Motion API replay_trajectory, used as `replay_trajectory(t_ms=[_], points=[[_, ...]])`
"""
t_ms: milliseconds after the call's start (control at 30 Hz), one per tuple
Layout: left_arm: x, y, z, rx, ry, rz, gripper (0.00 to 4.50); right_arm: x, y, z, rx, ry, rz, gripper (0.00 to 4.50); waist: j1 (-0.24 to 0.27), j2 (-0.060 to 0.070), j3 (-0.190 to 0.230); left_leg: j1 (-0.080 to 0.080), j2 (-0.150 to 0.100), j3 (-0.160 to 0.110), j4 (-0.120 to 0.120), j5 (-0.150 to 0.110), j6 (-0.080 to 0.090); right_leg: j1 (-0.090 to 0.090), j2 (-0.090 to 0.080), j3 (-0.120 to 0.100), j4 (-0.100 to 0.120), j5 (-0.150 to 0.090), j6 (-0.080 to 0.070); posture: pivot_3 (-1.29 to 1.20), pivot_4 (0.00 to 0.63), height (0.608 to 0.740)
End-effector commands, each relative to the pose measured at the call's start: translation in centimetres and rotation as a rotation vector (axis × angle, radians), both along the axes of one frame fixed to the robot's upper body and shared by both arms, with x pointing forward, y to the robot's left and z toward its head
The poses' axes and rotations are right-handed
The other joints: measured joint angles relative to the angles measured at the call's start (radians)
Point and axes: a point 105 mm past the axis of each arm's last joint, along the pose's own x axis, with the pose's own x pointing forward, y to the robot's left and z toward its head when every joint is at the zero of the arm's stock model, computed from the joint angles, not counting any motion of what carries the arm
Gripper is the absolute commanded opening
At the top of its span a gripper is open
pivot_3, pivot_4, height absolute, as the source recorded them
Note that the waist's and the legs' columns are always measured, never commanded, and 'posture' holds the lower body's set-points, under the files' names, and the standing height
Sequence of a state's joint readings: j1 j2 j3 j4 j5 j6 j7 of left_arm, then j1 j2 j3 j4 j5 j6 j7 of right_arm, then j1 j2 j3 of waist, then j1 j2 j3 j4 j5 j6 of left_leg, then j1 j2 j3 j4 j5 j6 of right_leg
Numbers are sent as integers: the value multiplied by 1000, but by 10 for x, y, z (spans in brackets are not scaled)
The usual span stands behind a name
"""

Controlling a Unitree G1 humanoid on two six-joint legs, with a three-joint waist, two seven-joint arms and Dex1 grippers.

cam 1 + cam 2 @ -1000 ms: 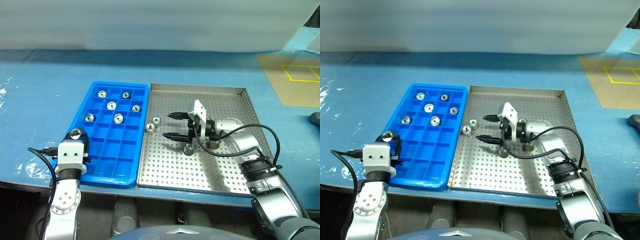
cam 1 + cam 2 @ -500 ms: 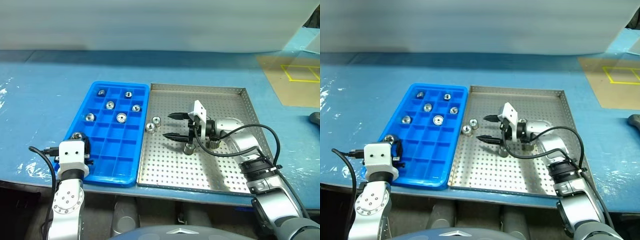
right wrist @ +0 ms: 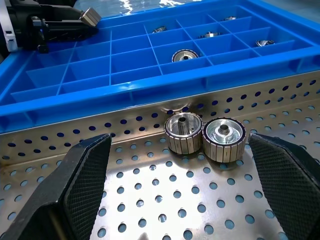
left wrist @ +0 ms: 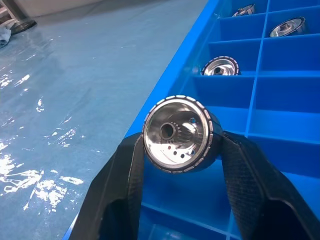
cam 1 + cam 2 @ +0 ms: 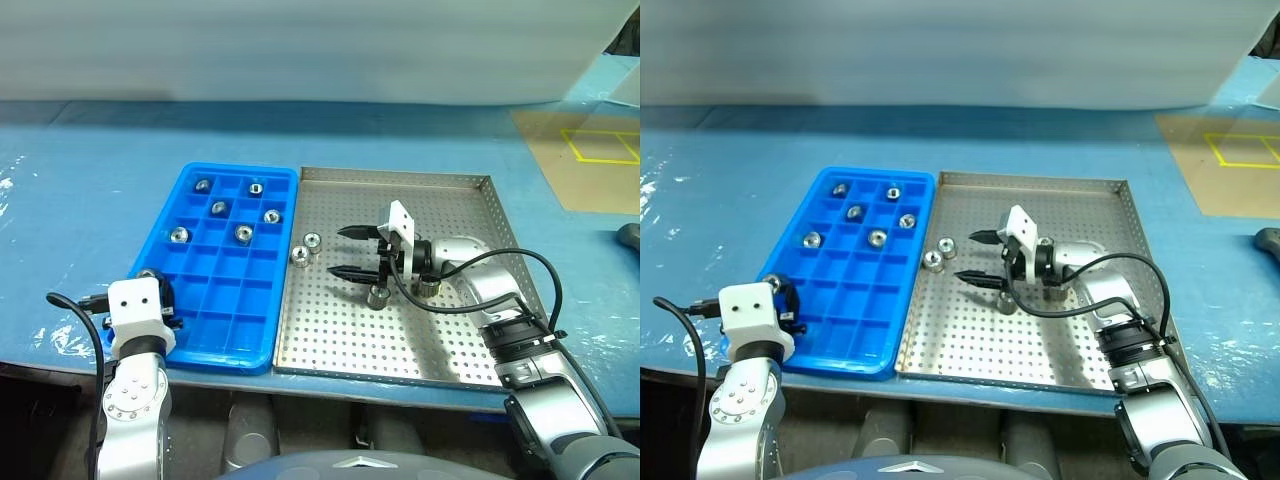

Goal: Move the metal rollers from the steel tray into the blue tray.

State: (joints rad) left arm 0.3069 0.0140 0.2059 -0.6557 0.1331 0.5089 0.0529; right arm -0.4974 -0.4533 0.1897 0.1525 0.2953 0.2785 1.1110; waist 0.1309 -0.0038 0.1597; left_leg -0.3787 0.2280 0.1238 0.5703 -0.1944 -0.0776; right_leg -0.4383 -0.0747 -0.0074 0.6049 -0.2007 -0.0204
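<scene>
- The left tool (image 4: pixel 177 150) is clenched on one metal roller (image 4: pixel 176 134). Its two black fingers (image 4: pixel 120 175) press the roller's ribbed sides, and the roller's hole faces the wrist camera.
- In the left eye view this tool (image 5: pixel 152 285) sits at the lower left of the frame, over the near left corner of the blue tray (image 5: pixel 250 330).
- Six more metal rollers lie in the blue tray's far squares, one to a square, such as one (image 5: pixel 242 233) in the third row.
- The right tool (image 5: pixel 348 250) is spread wide and grasps nothing. It hangs over the middle of the steel tray (image 5: pixel 400 340), a little right of centre in the frame, pointing toward the blue tray.
- Two rollers (image 3: pixel 184 132) (image 3: pixel 223 138) stand touching side by side on the steel tray's dotted floor, near the edge beside the blue tray. They sit between the right tool's open fingers (image 3: pixel 87 170) but well ahead of them, not touched.
- Two more rollers (image 5: pixel 378 296) (image 5: pixel 429 287) stand on the steel tray close by the right tool.
- Both trays rest side by side on the blue worktop (image 5: pixel 90 180).
</scene>
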Motion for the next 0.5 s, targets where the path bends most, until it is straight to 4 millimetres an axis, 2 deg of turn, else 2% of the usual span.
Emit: replay_trajectory(t_ms=[33, 167, 267, 400, 500], points=[[-1, 7, -10, -7, 54, 29, 3220, 0, -2, 11, 19, -51, -3, 4500, 1, 0, 0, 0, 0, 0, 0, 0, 0, 0, 0, 0, 0, 0, 0, 259, 150, 740], [4, 3, -10, -40, 66, 5, 4483, 0, -2, 11, 20, -54, -12, 4500, 1, 1, 0, 0, 0, 0, 0, 0, 0, 1, 0, 0, 1, 0, 0, 246, 150, 740], [9, -1, -7, -60, 44, -35, 4483, 0, -3, 11, 22, -56, -23, 4500, 1, 1, -1, 0, 0, 0, 1, 0, 0, 0, 0, 0, 1, 0, 0, 246, 150, 740], [32, -37, 21, -23, -84, -295, 4483, 2, -7, 15, 35, -71, -64, 4500, 1, 1, 0, 0, 0, 0, 1, 0, 0, 0, 0, 0, 1, 0, 0, 195, 150, 740], [44, -58, 30, -7, -129, -448, 4483, 4, -11, 20, 58, -83, -105, 4500, 2, 1, 0, 1, 0, -1, 2, 0, 0, -1, 0, 0, 1, 0, 0, 161, 150, 740]])
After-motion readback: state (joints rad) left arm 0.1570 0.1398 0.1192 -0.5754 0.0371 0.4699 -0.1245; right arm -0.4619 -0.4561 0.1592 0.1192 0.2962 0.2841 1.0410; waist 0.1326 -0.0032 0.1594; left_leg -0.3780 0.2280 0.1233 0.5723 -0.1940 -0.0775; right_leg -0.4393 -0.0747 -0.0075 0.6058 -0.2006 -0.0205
